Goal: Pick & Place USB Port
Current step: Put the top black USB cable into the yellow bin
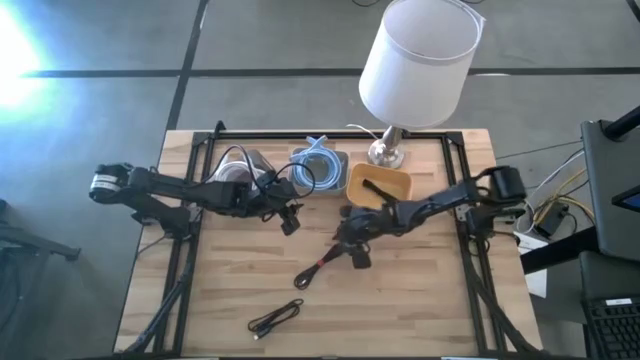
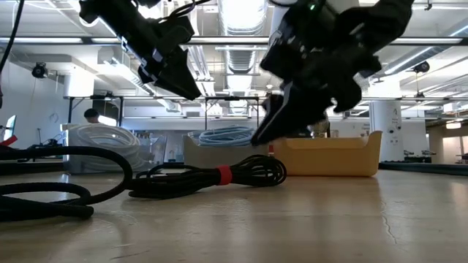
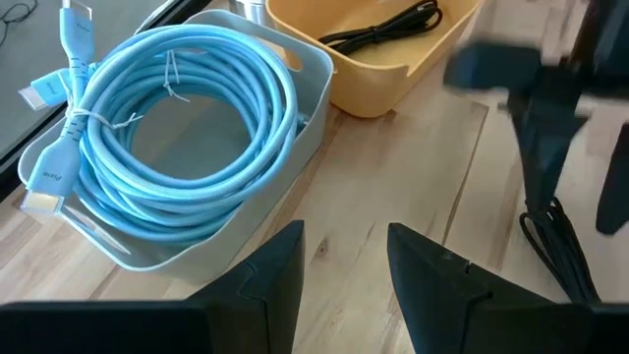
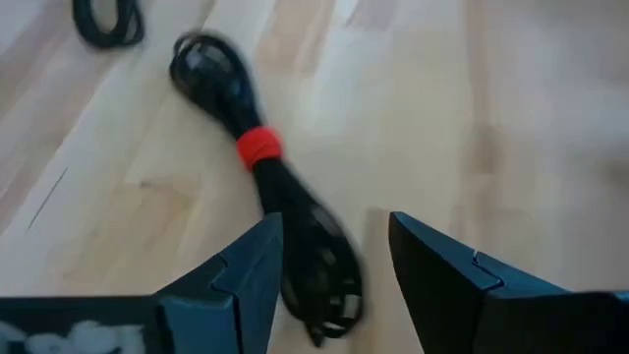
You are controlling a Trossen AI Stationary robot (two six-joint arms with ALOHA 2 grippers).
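Note:
A coiled black cable with a red tie (image 1: 318,268) lies flat on the wooden table, also seen in the low view (image 2: 219,175). My right gripper (image 1: 352,252) hovers just over its far end, open. In the right wrist view the fingers (image 4: 329,265) stand either side of the cable's end (image 4: 314,285) without touching it. My left gripper (image 1: 291,224) is open (image 3: 344,261) above bare table, beside the grey bin (image 3: 314,74) that holds a coiled light blue cable (image 3: 177,128).
A yellow bin (image 1: 405,180) with a black cable inside sits at the table's far side, next to the grey bin (image 1: 340,160). A white-shaded lamp (image 1: 420,60) stands behind them. A second black cable (image 1: 275,317) lies near the table's near edge.

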